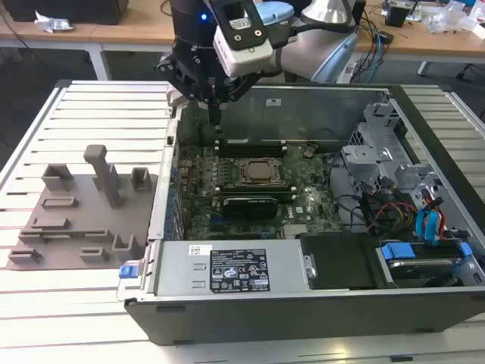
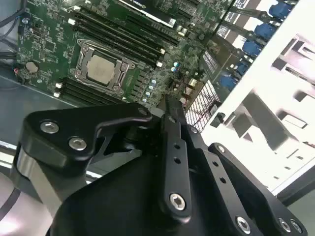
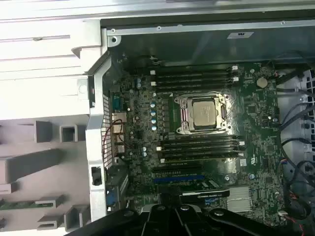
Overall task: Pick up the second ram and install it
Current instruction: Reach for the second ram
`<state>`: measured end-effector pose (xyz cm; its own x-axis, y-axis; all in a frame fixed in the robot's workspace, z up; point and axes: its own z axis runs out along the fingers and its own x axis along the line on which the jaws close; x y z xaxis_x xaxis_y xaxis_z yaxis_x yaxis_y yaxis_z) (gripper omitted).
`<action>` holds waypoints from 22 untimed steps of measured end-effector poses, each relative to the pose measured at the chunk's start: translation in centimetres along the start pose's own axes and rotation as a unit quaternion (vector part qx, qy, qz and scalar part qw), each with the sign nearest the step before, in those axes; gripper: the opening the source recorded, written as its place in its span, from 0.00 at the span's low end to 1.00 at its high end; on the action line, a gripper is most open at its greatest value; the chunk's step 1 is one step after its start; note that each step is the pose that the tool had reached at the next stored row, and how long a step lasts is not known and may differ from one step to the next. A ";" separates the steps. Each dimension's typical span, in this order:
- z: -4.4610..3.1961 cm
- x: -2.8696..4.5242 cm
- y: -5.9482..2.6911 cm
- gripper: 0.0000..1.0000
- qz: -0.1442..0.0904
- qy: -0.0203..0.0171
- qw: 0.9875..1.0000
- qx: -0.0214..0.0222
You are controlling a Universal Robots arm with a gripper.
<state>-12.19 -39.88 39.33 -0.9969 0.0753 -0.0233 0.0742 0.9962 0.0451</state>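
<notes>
first wrist view has the second ram [image 3: 22, 203] lying in the grey moulded holder [image 3: 29, 162] on the slatted bench [image 1: 98, 114], outside the case wall [image 3: 96, 128] and well apart from the end effector [image 1: 216, 120], which hangs over the motherboard [image 3: 147, 113] with fingers together, nothing visible between them. risks, as i judge them: the thin green stick sits low in its pocket, so an off-centre pinch could tilt or drop it; the sheet-metal wall could snag it; the long black slots [image 3: 197, 147] beside the shiny square cpu socket [image 3: 204, 114] likely accept only 1 orientation
</notes>
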 end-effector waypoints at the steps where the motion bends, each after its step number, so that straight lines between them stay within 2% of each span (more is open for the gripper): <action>1: -0.02 0.86 -0.06 0.10 0.000 0.000 1.000 0.000; 2: -0.04 1.45 -0.11 0.10 0.000 0.000 1.000 0.000; 5: -0.11 4.18 -0.31 0.10 0.000 0.000 1.000 0.000; 7: -0.14 5.48 -0.41 0.10 0.000 0.000 1.000 0.000; 10: -0.18 6.94 -0.52 0.10 0.000 0.000 1.000 0.000; 12: -0.21 8.68 -0.65 0.10 0.000 0.000 1.000 0.000; 19: -0.27 11.95 -0.89 0.10 0.000 0.000 1.000 0.000; 22: -0.29 13.01 -0.97 0.10 0.000 0.000 1.000 0.000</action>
<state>-25.24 -39.88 39.27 -0.9969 0.0753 -0.0239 0.0742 0.9962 0.0451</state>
